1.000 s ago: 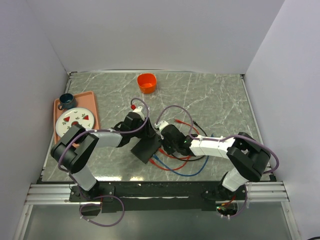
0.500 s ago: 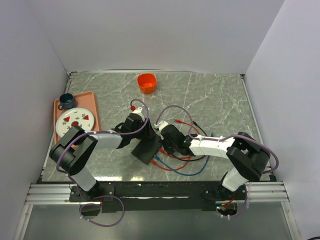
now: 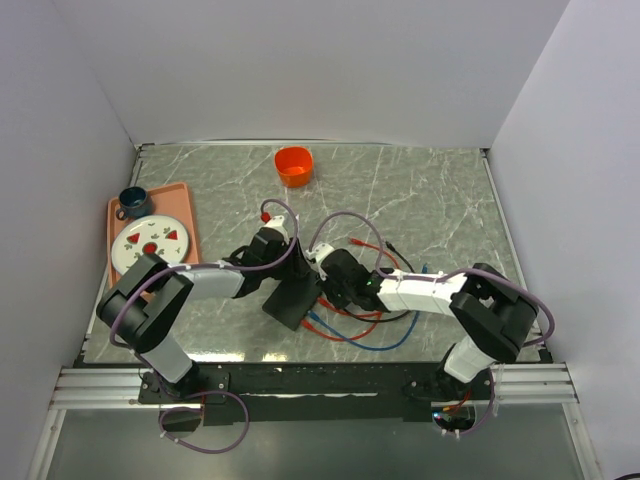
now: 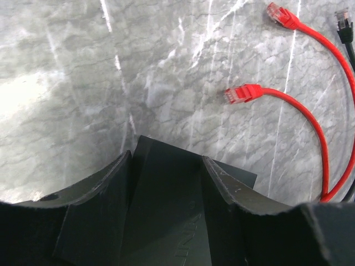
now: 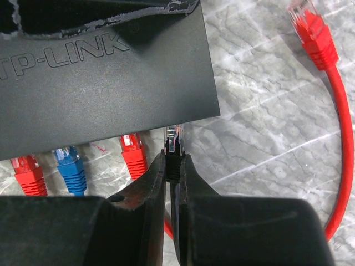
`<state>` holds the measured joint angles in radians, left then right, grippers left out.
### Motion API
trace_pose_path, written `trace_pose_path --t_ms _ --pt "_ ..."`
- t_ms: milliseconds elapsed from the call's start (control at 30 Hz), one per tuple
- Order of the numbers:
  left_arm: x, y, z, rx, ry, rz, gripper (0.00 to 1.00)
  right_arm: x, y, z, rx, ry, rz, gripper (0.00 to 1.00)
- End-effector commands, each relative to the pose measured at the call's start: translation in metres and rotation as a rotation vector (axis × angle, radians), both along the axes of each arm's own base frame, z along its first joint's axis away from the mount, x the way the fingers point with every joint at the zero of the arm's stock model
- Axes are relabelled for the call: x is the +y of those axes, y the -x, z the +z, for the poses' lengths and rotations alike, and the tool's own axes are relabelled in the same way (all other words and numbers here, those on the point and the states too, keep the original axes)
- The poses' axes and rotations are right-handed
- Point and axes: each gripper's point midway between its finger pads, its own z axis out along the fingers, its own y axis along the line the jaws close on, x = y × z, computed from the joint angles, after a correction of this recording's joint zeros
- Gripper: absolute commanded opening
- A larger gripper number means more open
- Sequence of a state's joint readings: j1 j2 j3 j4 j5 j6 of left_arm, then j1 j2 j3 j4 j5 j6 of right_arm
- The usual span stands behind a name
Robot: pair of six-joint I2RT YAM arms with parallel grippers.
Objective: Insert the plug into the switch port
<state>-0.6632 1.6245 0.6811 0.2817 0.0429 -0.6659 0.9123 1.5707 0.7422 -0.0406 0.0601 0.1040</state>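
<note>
Nearest the arm bases, a blue cable (image 3: 385, 345) and a red cable (image 3: 352, 314) loop over the marbled worktop (image 3: 440, 200). Just past them the right tool (image 5: 173, 162) is clamped tight on a black-booted plug (image 5: 174, 143). The plug's clear tip points at the near edge of the black TP-LINK switch (image 5: 105, 72), close by that edge's right-hand corner. Whether tip and edge touch, I cannot tell. Left of it along the same edge sit a red plug (image 5: 133, 156), a blue plug (image 5: 70, 169) and another red one (image 5: 26, 172). The switch port lies in this edge, though its opening is hidden from where I stand.

The left tool (image 4: 166, 160) sits over the switch's far end. Its fingers (image 4: 113, 188) stand apart with the box's top face showing between them. I cannot tell whether they pinch the box or only bear on it.

Beyond the switch lie two loose red connectors (image 4: 242, 93) and a black connector (image 4: 344, 19). Off to the left, an orange tray (image 3: 188, 215) carries a white plate (image 3: 135, 240) and a dark blue cup (image 3: 133, 202). Farthest back stands an orange cup (image 3: 293, 165).
</note>
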Motion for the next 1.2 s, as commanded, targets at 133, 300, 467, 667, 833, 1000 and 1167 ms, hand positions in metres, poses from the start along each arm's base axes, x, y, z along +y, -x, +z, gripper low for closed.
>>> trace_pose_path --t_ms 133,300,467,667,833,1000,1167 --pt "-0.046 0.103 0.003 0.278 0.152 -0.318 0.54 0.105 -0.058 0.094 -0.268 -0.379 0.079 0.00" --pt "-0.044 0.100 0.003 0.267 0.129 -0.306 0.55 0.108 -0.060 0.098 -0.251 -0.356 0.080 0.00" --pt "-0.032 0.084 0.002 0.228 0.042 -0.228 0.67 0.092 -0.059 0.095 -0.248 -0.324 0.031 0.00" --pt "-0.027 0.072 0.005 0.194 -0.016 -0.214 0.70 0.078 -0.052 0.094 -0.255 -0.309 0.020 0.00" --pt "-0.012 0.064 0.004 0.183 -0.073 -0.161 0.73 0.066 -0.054 0.093 -0.266 -0.270 -0.010 0.00" --pt "0.003 0.056 0.008 0.161 -0.095 -0.112 0.77 0.056 -0.054 0.089 -0.270 -0.232 -0.030 0.00" --pt "0.001 0.060 0.009 0.161 -0.052 -0.146 0.76 0.060 -0.047 0.090 -0.282 -0.262 0.028 0.00"
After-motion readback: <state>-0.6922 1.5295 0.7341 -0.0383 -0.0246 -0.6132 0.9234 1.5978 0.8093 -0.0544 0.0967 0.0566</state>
